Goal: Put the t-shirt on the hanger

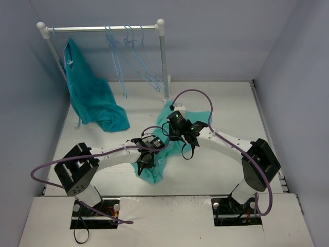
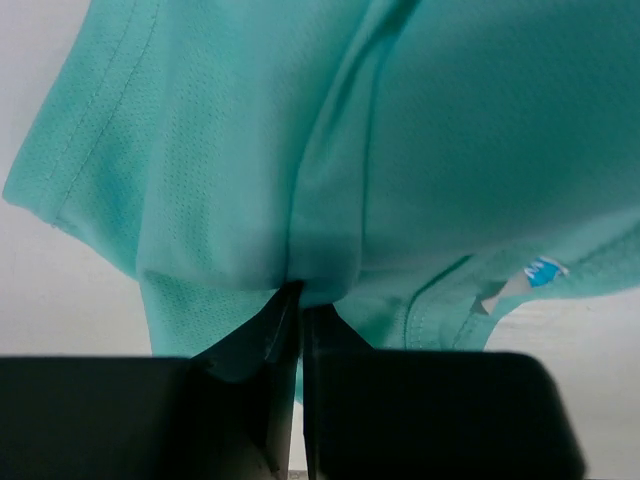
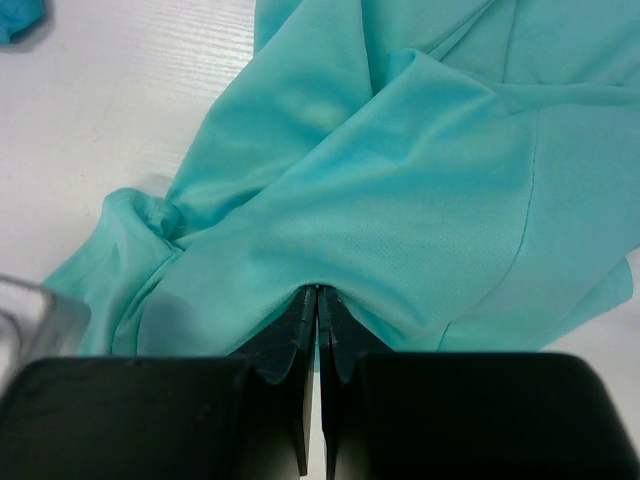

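Observation:
The mint-green t-shirt [image 1: 155, 175] lies crumpled on the white table between the two arms. My left gripper [image 1: 144, 163] is shut on a fold of the t-shirt [image 2: 250, 150], pinching cloth at the fingertips [image 2: 298, 292] close to the neck seam and its small tag [image 2: 540, 272]. My right gripper [image 1: 187, 148] is shut on another fold of the t-shirt [image 3: 400, 190], with cloth bunched around the closed tips [image 3: 318, 292]. Several pale-blue wire hangers [image 1: 134, 54] hang from the rail at the back, apart from both grippers.
A white-and-metal clothes rail [image 1: 103, 28] stands at the back of the table. A darker turquoise garment [image 1: 90, 95] hangs from the rail's left end down to the table, and a corner of it [image 3: 15, 18] shows in the right wrist view. Grey walls enclose the table.

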You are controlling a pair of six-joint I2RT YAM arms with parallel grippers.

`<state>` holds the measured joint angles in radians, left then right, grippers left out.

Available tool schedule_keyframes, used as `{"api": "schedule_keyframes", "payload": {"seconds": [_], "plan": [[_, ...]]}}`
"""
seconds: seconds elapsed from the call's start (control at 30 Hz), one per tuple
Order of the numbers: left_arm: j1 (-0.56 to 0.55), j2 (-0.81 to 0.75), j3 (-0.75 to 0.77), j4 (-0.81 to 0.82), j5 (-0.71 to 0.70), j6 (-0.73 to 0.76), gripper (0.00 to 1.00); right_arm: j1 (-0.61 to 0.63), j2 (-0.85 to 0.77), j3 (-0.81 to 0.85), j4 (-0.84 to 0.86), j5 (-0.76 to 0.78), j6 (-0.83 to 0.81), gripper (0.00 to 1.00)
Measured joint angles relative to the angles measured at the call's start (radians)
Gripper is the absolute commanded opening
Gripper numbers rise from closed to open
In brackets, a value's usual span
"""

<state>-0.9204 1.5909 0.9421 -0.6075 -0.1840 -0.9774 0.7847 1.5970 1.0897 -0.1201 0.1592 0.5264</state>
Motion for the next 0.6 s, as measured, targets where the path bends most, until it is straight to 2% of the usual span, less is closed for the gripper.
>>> {"api": "schedule_keyframes", "payload": {"seconds": [0.2, 0.37, 0.43, 0.47, 0.5, 0.6], "plan": [[0.170, -0.004, 0.032, 0.030, 0.005, 0.155, 0.00, -0.006, -0.022, -0.032, 0.003, -0.003, -0.007, 0.00], [0.291, -0.007, 0.181, 0.041, -0.027, 0.352, 0.01, -0.007, -0.029, -0.039, 0.009, -0.009, -0.008, 0.00], [0.326, -0.007, 0.238, 0.057, -0.042, 0.420, 0.14, -0.007, -0.029, -0.039, 0.013, -0.013, -0.008, 0.00], [0.339, -0.007, 0.256, 0.062, -0.050, 0.444, 0.23, -0.007, -0.029, -0.039, 0.016, -0.016, -0.008, 0.00], [0.347, -0.008, 0.268, 0.066, -0.057, 0.466, 0.38, -0.007, -0.029, -0.039, 0.019, -0.018, -0.008, 0.00], [0.349, -0.043, 0.252, 0.072, -0.064, 0.503, 0.65, -0.007, -0.029, -0.039, 0.028, -0.025, -0.008, 0.00]]}}
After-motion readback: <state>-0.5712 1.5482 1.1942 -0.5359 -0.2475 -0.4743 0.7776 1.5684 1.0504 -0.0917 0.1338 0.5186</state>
